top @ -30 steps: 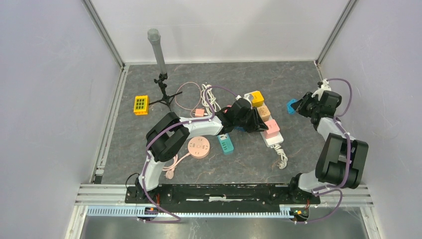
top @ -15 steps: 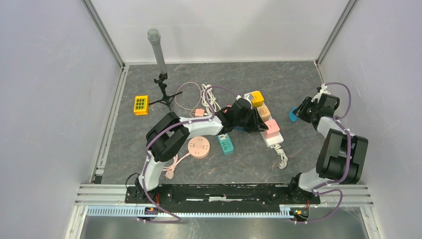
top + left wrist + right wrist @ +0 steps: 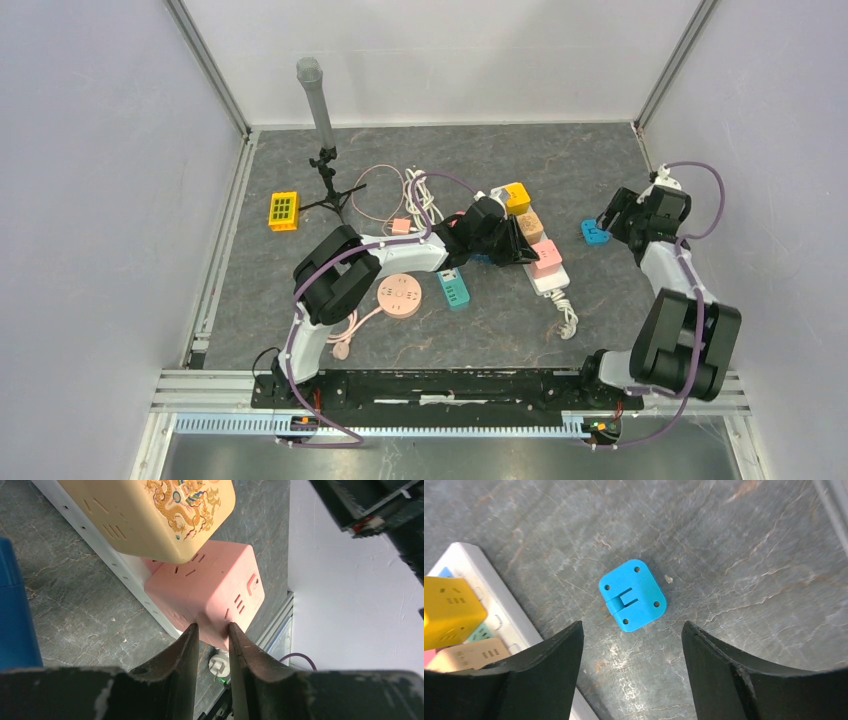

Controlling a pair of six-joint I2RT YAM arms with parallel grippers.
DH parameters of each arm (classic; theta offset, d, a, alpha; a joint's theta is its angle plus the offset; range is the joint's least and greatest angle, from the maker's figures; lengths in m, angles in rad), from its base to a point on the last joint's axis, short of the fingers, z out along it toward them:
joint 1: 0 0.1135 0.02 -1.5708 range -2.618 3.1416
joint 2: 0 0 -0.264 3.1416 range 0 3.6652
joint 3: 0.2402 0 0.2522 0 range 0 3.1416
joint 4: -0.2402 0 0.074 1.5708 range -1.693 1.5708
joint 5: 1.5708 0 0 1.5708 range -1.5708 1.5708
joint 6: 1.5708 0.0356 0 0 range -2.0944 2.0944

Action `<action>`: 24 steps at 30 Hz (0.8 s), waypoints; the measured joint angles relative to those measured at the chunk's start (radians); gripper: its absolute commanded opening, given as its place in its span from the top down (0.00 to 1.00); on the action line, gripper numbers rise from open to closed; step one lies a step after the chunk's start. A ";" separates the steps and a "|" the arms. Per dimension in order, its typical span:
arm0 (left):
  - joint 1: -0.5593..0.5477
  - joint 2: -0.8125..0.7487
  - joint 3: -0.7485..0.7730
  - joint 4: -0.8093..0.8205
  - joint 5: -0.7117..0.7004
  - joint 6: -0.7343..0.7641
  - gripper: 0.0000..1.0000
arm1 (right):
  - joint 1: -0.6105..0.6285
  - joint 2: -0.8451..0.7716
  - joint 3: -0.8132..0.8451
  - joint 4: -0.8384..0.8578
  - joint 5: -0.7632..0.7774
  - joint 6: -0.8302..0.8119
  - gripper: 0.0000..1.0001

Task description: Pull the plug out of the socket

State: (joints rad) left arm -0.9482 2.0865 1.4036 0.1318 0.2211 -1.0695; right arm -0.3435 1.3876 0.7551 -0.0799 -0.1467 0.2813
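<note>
My right gripper (image 3: 632, 630) hangs with its black fingers spread wide and holds nothing; the blue plug (image 3: 632, 595) lies flat on the table (image 3: 749, 555) between and below them, touching neither; it is a small rounded square of matte plastic, with four pin holes at the corners and a notched slot in the middle. It sits apart from the white power strip (image 3: 484, 580), whose long ribbed plastic body carries a glossy yellow cube (image 3: 449, 610), a tan cube (image 3: 150, 515) printed with a gold dragon, and a smooth pink cube (image 3: 205, 590) with thin slots. The table looks like grey veined stone. My left gripper (image 3: 211, 630) has its tapered fingers drawn nearly together at the pink cube's lower corner; whether they pinch it I cannot tell.
</note>
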 measured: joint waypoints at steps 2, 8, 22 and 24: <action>0.002 0.002 0.000 0.002 0.003 0.000 0.65 | 0.010 -0.055 0.000 -0.009 0.001 -0.009 0.16; 0.021 0.017 0.026 -0.009 0.050 0.021 0.54 | 0.137 -0.243 -0.029 -0.035 0.002 -0.058 0.03; 0.119 0.025 0.149 -0.217 0.043 0.101 0.27 | 0.298 -0.465 -0.253 -0.083 -0.091 -0.084 0.02; 0.129 0.052 0.200 -0.252 0.042 0.101 0.27 | 0.322 -0.435 -0.257 -0.087 -0.101 -0.080 0.02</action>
State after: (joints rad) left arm -0.8192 2.1387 1.6039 -0.1204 0.2630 -0.9688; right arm -0.0212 0.9527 0.4976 -0.1673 -0.2481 0.2008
